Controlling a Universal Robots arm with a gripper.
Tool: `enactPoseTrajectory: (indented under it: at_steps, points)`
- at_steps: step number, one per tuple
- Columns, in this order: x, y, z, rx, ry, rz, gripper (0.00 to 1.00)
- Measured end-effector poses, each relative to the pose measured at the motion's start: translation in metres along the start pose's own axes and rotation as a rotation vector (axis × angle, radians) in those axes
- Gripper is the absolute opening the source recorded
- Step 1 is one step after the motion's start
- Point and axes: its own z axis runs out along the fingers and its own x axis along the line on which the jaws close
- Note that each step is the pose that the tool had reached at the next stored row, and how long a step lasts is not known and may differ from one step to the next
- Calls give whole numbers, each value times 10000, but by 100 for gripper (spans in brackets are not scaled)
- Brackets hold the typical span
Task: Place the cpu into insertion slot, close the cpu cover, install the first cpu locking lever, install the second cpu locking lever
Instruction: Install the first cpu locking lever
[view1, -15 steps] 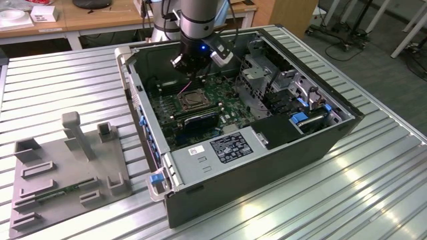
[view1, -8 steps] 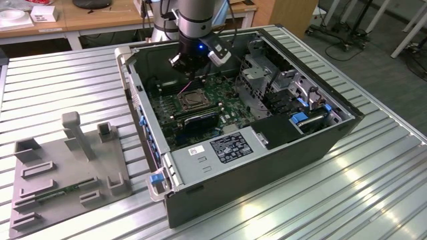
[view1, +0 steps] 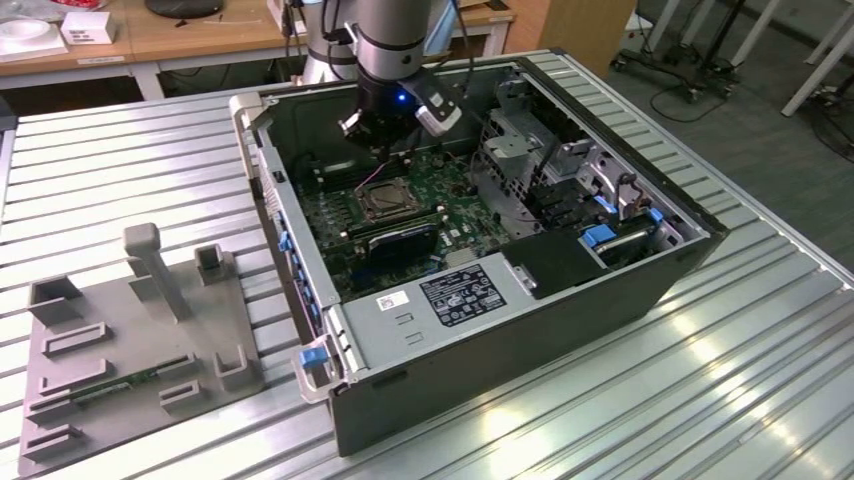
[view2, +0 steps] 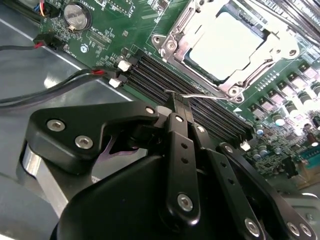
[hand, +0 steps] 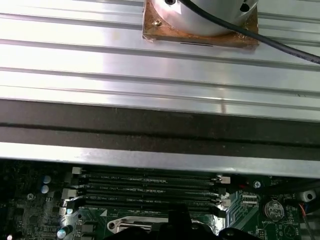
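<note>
1. cpu (view2: 232, 45) sits in insertion slot (view1: 379, 200), with cpu cover (view2: 172, 41) down over it.
2. gripper (view2: 176, 102) jaws together, tip at locking lever (view2: 205, 96); not pinching it, can't tell if pushing.
3. Lever is likely thin, springy, slippery wire. Take it at the hooked end.

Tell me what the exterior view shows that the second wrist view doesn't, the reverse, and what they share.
Exterior view: the open computer case on the ribbed table, a grey parts tray on the exterior view's left, and the arm reaching into the case.
Second wrist view: the chip seated under the closed metal cover, and a thin wire lever at the tips of the shut gripper. Whether the lever is latched, I cannot tell. A coin battery sits on the board.
Shared: the gripper over the green board, next to the socket.
</note>
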Motion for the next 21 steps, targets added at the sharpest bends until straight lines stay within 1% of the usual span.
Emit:
enactPoseTrajectory:
  at_steps: [3,10,13,17,21]
  points:
    - [-36,-10,37,3,1,29,11]
    - [-138,-31,112,5,36,84,11]
    - [-151,-37,134,7,41,130,11]
    - [-157,-44,162,13,30,193,11]
    - [-170,-55,209,18,20,241,11]
